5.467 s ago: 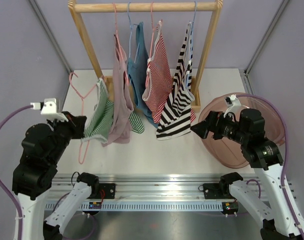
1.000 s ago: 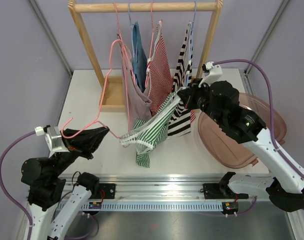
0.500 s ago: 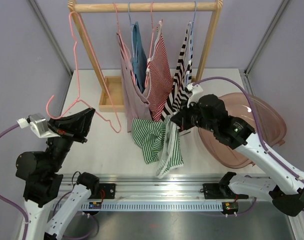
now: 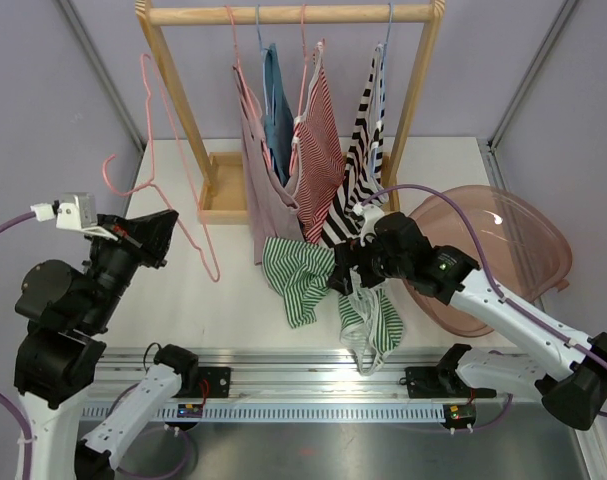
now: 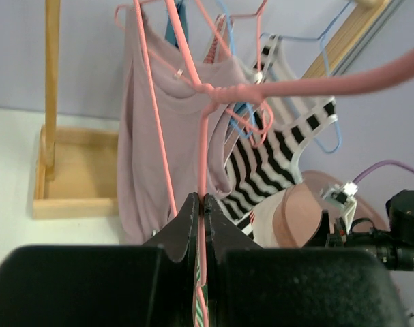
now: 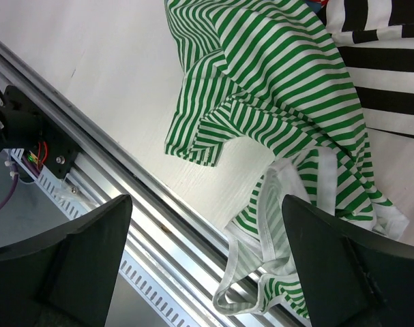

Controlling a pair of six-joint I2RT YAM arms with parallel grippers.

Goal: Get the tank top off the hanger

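The green-and-white striped tank top [image 4: 301, 277] lies crumpled on the table, off the hanger, with one end hanging over the front rail [image 4: 375, 335]. In the right wrist view it [image 6: 282, 102] spreads below the wide-open fingers. My right gripper [image 4: 345, 272] is open and empty just above the top; its own view [image 6: 207, 272] shows the same. My left gripper [image 4: 155, 240] is shut on the bare pink hanger [image 4: 149, 110], held upright at the left, away from the top. The left wrist view shows the jaws [image 5: 202, 208] pinching the hanger wire [image 5: 202, 143].
A wooden rack [image 4: 283, 14] at the back carries mauve [image 4: 268, 200], blue [image 4: 275, 100], red-striped [image 4: 318, 150] and black-striped [image 4: 363, 170] tops on hangers. A pink tub [image 4: 503, 250] sits at the right. The metal rail runs along the table's front edge.
The left gripper pulled the hanger away to the left and raised it. The right gripper let go of the tank top, which dropped onto the table and over the front edge.
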